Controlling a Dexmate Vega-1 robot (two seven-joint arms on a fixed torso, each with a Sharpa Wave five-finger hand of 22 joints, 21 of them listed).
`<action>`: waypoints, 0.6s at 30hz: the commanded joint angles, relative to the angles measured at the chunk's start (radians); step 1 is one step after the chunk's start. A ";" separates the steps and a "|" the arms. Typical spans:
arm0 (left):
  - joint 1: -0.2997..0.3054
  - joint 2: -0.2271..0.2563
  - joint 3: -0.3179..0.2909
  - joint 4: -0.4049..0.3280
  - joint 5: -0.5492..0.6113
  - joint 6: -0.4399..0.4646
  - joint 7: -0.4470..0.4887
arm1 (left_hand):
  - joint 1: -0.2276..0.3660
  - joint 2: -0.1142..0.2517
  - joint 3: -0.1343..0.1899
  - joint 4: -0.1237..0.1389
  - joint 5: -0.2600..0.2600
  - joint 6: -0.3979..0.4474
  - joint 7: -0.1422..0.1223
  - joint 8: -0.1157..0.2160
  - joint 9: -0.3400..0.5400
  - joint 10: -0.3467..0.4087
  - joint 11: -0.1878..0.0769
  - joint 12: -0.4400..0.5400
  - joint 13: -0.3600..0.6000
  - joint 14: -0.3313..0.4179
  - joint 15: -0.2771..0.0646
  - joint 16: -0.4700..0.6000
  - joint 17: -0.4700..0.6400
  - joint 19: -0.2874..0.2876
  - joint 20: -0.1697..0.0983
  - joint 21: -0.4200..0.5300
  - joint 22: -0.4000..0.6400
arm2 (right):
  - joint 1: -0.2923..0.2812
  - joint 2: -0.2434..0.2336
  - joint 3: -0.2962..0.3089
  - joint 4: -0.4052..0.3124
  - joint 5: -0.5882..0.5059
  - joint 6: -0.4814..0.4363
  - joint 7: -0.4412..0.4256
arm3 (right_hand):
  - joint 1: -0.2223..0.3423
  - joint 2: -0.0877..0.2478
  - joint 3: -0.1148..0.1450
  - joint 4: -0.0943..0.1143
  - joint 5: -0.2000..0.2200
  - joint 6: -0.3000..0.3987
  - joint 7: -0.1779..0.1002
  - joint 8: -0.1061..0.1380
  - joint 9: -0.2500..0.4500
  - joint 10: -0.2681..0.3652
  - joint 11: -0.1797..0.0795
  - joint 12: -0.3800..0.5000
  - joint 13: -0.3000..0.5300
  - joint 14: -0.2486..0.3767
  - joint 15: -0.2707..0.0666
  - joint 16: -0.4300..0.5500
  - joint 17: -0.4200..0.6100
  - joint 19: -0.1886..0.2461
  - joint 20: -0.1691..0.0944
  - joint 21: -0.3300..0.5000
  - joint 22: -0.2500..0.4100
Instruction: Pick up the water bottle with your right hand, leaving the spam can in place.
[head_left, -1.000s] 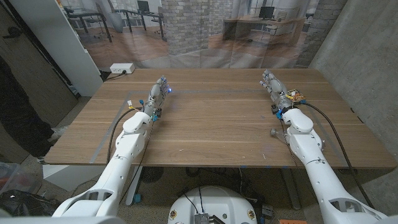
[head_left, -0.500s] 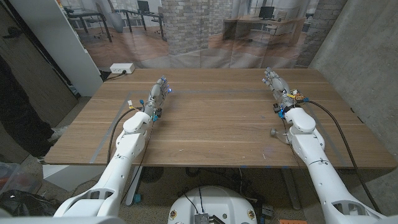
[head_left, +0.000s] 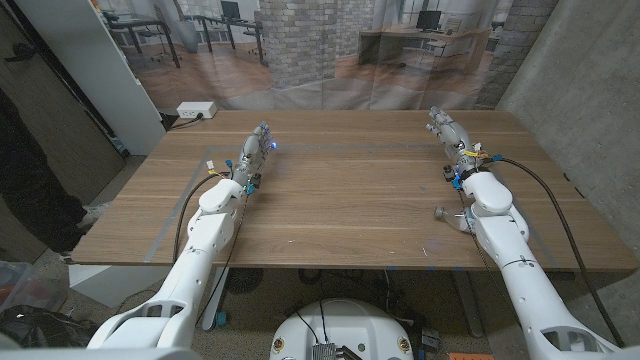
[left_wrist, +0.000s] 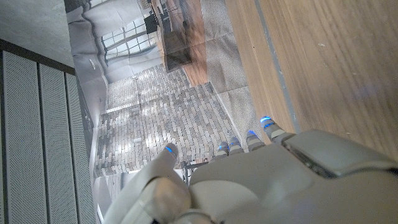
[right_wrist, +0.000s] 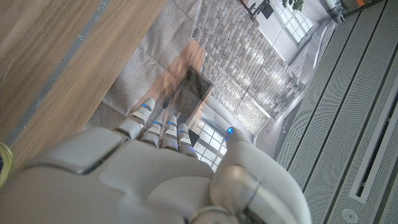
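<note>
Robot hand (head_left: 444, 128) on the right reaches forward over the bench (head_left: 340, 200), fingers extended and grasping nothing, with the water bottle lying beside the forearm and no spam can visible near it, so handling and grip point cannot be judged.

Table (head_left: 340, 190) spans mid-frame in head view. Left hand (head_left: 258, 140) sits upper left of table centre, over the tabletop near the far edge. Right hand (head_left: 445, 128) sits upper right, near the far edge. Hands well apart. White box (head_left: 196, 109) lies on table's far-left corner. Backdrop (head_left: 330, 50) hangs behind table, across upper frame.
</note>
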 joint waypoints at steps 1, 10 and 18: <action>-0.014 -0.005 -0.001 0.018 0.008 -0.002 -0.007 | 0.002 0.035 0.001 -0.001 0.003 -0.195 0.000 0.003 0.005 -0.186 -0.001 0.004 0.004 -0.211 0.007 0.008 0.004 -0.122 0.005 -0.001 0.005 | -0.019 -0.026 0.006 -0.042 -0.054 0.003 -0.022 | 0.013 0.004 0.003 -0.012 -0.003 0.007 0.006 0.006 0.003 0.008 0.002 0.005 0.002 0.007 0.001 0.003 -0.001 0.008 -0.001 0.006 0.005; -0.031 -0.010 0.000 0.042 0.016 -0.006 -0.011 | 0.002 0.035 0.000 -0.001 0.003 -0.194 0.000 0.003 0.005 -0.186 0.000 0.004 0.004 -0.211 0.007 0.008 0.004 -0.122 0.004 -0.002 0.005 | -0.026 -0.038 0.009 -0.054 -0.080 0.004 -0.034 | 0.021 0.003 0.006 -0.020 -0.004 0.008 0.006 0.005 0.003 0.010 0.002 0.004 0.002 0.007 0.001 0.002 -0.001 0.008 0.000 0.005 0.005; -0.043 -0.014 -0.001 0.061 0.022 -0.009 -0.014 | 0.003 0.035 0.000 -0.001 0.003 -0.194 -0.001 0.003 0.005 -0.186 -0.001 0.004 0.004 -0.211 0.007 0.008 0.004 -0.121 0.004 -0.003 0.005 | -0.036 -0.051 0.015 -0.076 -0.110 -0.001 -0.048 | 0.027 0.004 0.008 -0.027 -0.005 0.008 0.006 0.005 0.003 0.011 0.001 0.003 0.002 0.006 0.001 0.001 -0.001 0.008 -0.001 0.005 0.005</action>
